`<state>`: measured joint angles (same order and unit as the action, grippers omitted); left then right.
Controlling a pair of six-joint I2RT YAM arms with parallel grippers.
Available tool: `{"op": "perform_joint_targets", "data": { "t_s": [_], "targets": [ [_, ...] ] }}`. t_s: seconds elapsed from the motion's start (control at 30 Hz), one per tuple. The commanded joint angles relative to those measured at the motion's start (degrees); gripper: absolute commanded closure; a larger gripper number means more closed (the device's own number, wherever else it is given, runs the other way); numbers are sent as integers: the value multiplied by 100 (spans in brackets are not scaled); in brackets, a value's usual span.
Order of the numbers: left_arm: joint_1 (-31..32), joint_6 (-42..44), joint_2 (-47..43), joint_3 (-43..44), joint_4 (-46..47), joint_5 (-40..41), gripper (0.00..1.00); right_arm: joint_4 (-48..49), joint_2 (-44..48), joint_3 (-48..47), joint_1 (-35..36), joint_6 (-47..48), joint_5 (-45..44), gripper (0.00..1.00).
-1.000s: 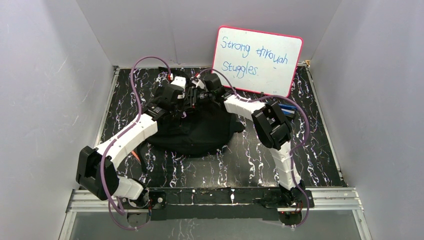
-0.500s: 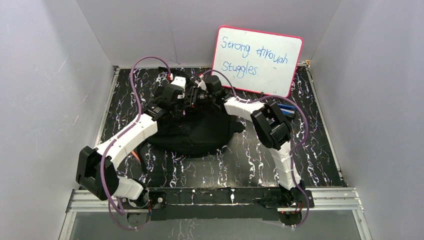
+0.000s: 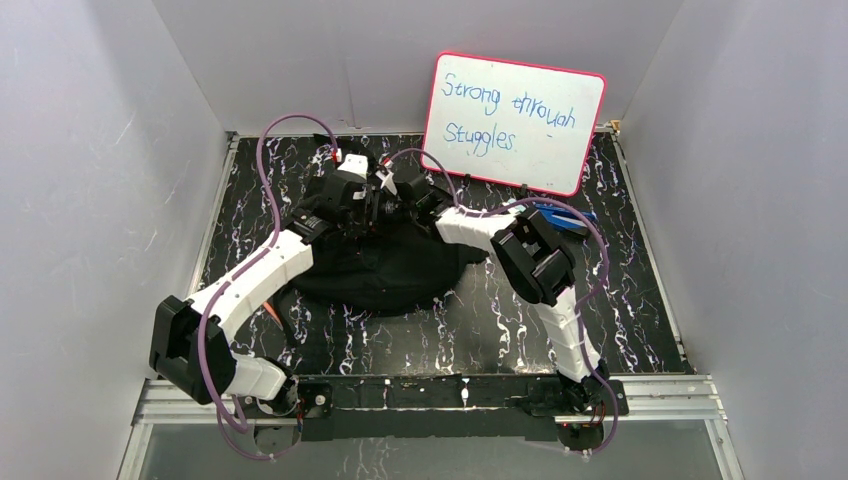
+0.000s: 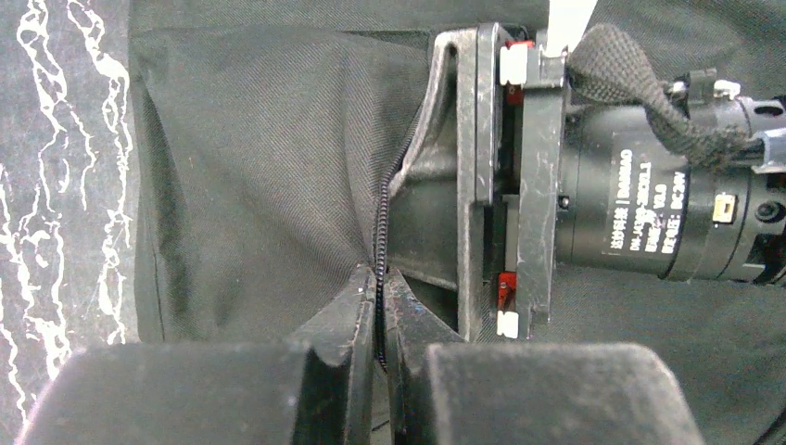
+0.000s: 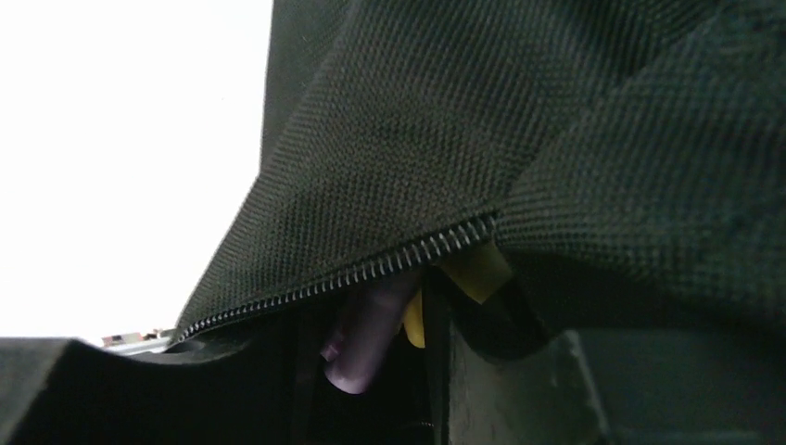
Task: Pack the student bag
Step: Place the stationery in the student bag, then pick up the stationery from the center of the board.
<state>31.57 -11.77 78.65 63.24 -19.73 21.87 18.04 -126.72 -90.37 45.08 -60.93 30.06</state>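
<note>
The student bag (image 3: 385,265), soft black fabric, lies mid-table. At its far top edge my left gripper (image 3: 362,205) is shut on the zip edge (image 4: 380,278) and holds the fabric up. My right gripper (image 3: 398,195) reaches into the bag's mouth right beside it; its finger plates (image 4: 491,176) show just past the zip in the left wrist view. In the right wrist view, fabric and zip teeth (image 5: 371,269) drape over my right gripper (image 5: 366,371). Its jaws stand apart around a purple round item (image 5: 366,329) and something yellow (image 5: 463,273), with a dark gap on the left side.
A red-rimmed whiteboard (image 3: 515,120) with blue writing leans at the back right. A blue item (image 3: 570,215) lies behind my right elbow. An orange piece (image 3: 272,312) pokes out by the left forearm. Grey walls close in the black marbled table (image 3: 640,300).
The right gripper has moved left and lower into the bag's mouth, and its jaws have widened. The left gripper keeps its hold and has shifted slightly.
</note>
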Motion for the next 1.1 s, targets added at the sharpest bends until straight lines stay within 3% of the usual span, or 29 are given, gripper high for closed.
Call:
{"op": "perform_joint_targets", "data": {
  "t_s": [0.0,0.13,0.57,0.6,0.73,0.97,1.07],
  "targets": [
    [24,-106,-312,21,57,81,100,190,267,142,29,392,-89,46],
    [24,-106,-297,13,47,91,100,-95,573,287,23,767,-388,35],
    [24,-151,-249,-23,3,150,100,-585,1649,998,-54,1649,-1386,33],
    [24,-183,-227,-5,-27,149,98,-591,1778,1120,-75,1714,-1504,33],
    [24,-396,-220,70,-232,142,71,-560,2321,1710,-153,1951,-1942,33],
    [-46,-847,-1062,-402,-558,565,66,-321,3231,2690,-193,2273,-2519,33],
    [-594,-1350,-1568,-711,-846,506,65,-238,3473,3010,-201,2360,-2676,32]
  ]
}}
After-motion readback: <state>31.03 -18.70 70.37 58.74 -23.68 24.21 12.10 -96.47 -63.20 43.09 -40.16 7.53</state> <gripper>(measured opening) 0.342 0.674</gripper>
